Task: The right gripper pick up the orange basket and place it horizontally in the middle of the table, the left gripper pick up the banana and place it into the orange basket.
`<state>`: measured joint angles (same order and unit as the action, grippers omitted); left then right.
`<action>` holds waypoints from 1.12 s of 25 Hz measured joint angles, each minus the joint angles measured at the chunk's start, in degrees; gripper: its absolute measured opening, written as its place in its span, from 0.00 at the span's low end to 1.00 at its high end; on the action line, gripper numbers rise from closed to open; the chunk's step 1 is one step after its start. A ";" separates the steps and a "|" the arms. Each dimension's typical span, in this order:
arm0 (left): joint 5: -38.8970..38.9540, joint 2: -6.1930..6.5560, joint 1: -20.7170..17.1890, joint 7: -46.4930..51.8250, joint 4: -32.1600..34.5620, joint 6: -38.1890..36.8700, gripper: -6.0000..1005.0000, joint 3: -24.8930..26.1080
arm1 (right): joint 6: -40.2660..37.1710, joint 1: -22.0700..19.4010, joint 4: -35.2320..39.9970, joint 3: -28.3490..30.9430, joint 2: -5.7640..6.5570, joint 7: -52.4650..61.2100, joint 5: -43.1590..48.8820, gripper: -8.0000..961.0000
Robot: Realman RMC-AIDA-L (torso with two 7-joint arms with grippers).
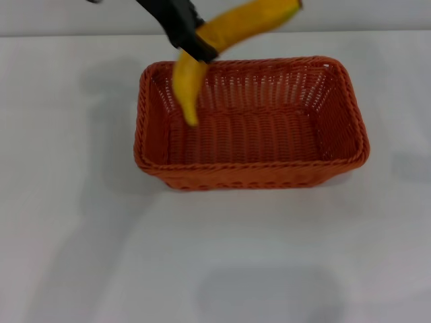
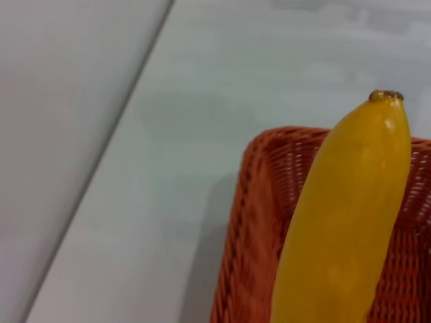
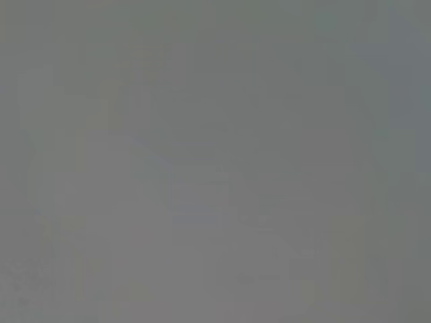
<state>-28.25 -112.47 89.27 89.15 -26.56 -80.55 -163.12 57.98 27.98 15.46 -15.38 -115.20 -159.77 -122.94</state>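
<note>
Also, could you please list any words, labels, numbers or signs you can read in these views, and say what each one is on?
None: no readable text, label, number or sign shows in any view.
Banana, held by the left end effector: no sticker or print.
Orange basket: plain weave, no tag.
Table: blank white.

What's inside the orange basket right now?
Nothing rests in the orange basket; its woven floor shows bare. The left hand holds the banana above its left end, and the banana's lower end hides part of the far wall.
</note>
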 joint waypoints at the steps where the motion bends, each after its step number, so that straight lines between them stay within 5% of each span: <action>1: 0.00 0.00 0.00 0.00 0.00 0.00 0.55 0.00 | 0.00 0.00 0.00 0.00 0.00 0.00 0.00 0.89; 7: -9.51 -5.45 1.95 4.29 0.78 8.29 0.55 0.00 | 0.67 -0.21 0.09 0.00 -0.03 0.07 -0.02 0.89; 11: -8.98 -6.17 2.55 4.17 1.73 8.93 0.56 0.03 | 0.75 -0.21 0.09 0.00 -0.02 -0.04 -0.02 0.89; 19: -3.82 -6.17 1.53 4.03 0.11 10.29 0.73 0.09 | 0.78 -0.45 -0.04 0.00 -0.01 -0.16 -0.02 0.89; 23: 8.03 -6.31 -2.57 4.34 -2.20 12.62 0.75 0.08 | 0.78 -0.48 -0.23 0.01 -0.01 -0.19 -0.01 0.89; 28: 43.72 -5.70 -14.40 -5.44 -7.37 9.25 0.79 0.09 | 0.55 -0.78 -0.39 -0.01 -0.07 -0.19 -0.01 0.89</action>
<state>15.46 -118.17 74.88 83.72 -33.93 -71.31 -163.03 58.54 27.21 15.07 -15.39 -115.27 -159.96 -122.95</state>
